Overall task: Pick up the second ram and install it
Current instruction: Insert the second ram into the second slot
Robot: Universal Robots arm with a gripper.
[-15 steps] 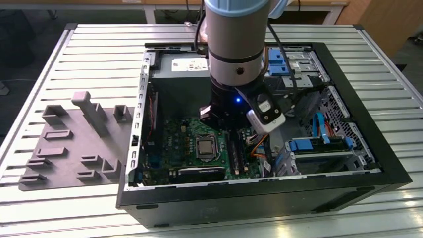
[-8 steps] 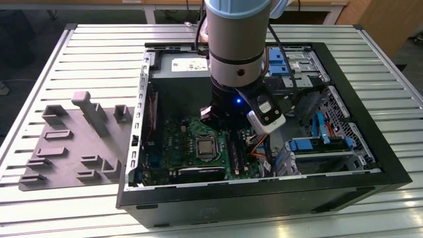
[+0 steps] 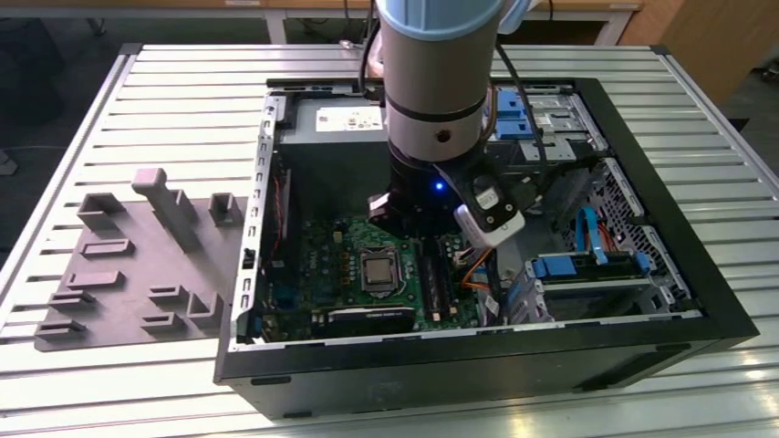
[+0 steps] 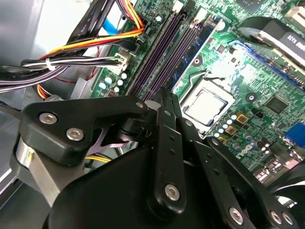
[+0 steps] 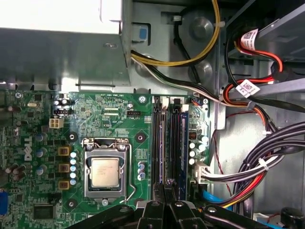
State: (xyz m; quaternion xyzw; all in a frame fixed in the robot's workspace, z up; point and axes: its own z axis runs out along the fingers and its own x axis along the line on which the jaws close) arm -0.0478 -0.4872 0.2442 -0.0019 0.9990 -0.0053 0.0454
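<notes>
My gripper point(image 4: 165, 95) is down inside the open computer case point(image 3: 681, 301), just above the memory slots point(image 5: 162, 143) of the green motherboard point(image 5: 105, 119). Its two dark fingers point(image 5: 165, 193) are pressed together, shut, and nothing shows between them. In both wrist views a thin blue-green stick, the second ram point(image 4: 199, 40), stands on edge in one of the slots point(image 5: 184, 143), running away from the fingertips. Whether the fingertips touch it cannot be told. In the exterior view the arm's wrist covers most of the gripper point(image 3: 408, 224).
The processor socket point(image 5: 105, 171) lies beside the slots. Bundles of coloured cables point(image 5: 257, 167) run on the slots' other side. A grey moulded tray point(image 3: 134, 265) sits outside the case at the exterior view's left. Drive bays point(image 3: 585, 269) fill the case's right side in that view.
</notes>
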